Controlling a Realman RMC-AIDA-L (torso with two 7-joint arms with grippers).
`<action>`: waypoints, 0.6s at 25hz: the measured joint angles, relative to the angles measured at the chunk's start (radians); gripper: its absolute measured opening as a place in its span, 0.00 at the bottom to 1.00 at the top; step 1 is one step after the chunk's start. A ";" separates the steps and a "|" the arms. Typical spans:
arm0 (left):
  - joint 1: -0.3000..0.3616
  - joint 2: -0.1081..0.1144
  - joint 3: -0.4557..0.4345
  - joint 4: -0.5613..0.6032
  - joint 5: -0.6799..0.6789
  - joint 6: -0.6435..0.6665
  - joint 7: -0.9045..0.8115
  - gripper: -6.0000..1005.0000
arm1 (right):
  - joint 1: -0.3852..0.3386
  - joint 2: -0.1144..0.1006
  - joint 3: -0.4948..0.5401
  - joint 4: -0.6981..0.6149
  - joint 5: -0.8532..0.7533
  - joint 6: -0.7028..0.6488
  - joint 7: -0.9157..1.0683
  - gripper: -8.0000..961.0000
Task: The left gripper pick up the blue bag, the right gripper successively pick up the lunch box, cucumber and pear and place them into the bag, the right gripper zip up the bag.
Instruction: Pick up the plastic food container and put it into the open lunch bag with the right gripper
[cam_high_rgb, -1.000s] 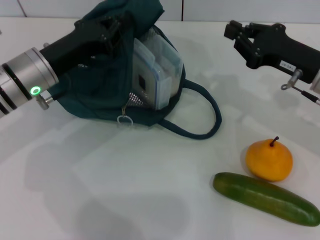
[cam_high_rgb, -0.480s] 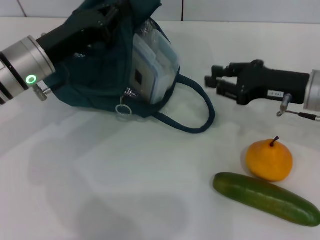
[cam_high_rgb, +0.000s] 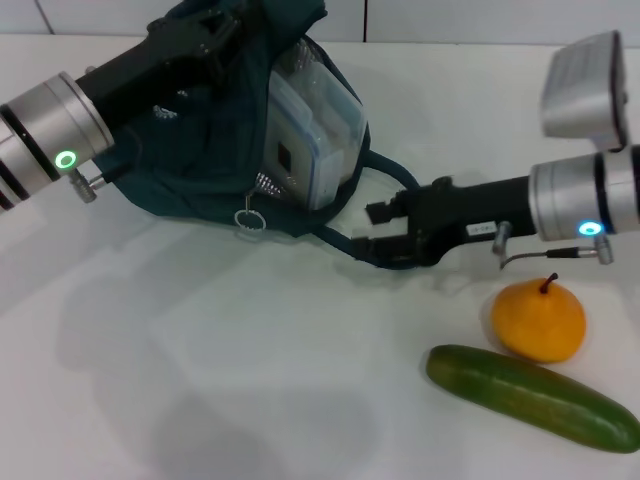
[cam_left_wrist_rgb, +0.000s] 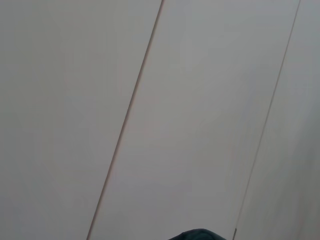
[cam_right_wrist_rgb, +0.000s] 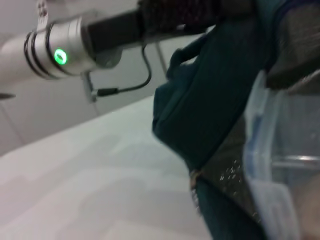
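Observation:
My left gripper (cam_high_rgb: 205, 35) is shut on the top of the blue bag (cam_high_rgb: 190, 150) and holds it up with its mouth facing right. The lunch box (cam_high_rgb: 318, 135) stands inside the open mouth; in the right wrist view it shows at the edge (cam_right_wrist_rgb: 280, 170) beside the bag's fabric (cam_right_wrist_rgb: 215, 100). My right gripper (cam_high_rgb: 365, 228) is low over the table, open, with its fingertips at the bag's loop handle (cam_high_rgb: 400, 190). The pear (cam_high_rgb: 537, 320) and the cucumber (cam_high_rgb: 530, 398) lie on the table at the front right.
The zipper's silver ring pull (cam_high_rgb: 249, 220) hangs at the bag's lower front. The white table (cam_high_rgb: 220, 380) stretches in front of the bag. The left wrist view shows only wall panels and a sliver of the bag (cam_left_wrist_rgb: 200, 235).
My right gripper has come down from the back right, leftward, to the bag's handle by the mouth. The left gripper and the bag have hardly moved.

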 joint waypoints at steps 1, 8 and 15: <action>0.000 0.000 0.000 0.000 0.000 0.000 0.000 0.11 | 0.003 0.006 0.000 -0.001 -0.016 0.000 0.006 0.54; 0.000 -0.001 0.002 0.000 0.002 0.002 0.001 0.11 | 0.006 0.032 -0.015 -0.005 -0.078 0.050 0.026 0.60; -0.001 -0.002 0.002 0.000 0.011 0.002 0.005 0.11 | 0.007 0.040 -0.099 -0.017 -0.072 0.139 0.023 0.58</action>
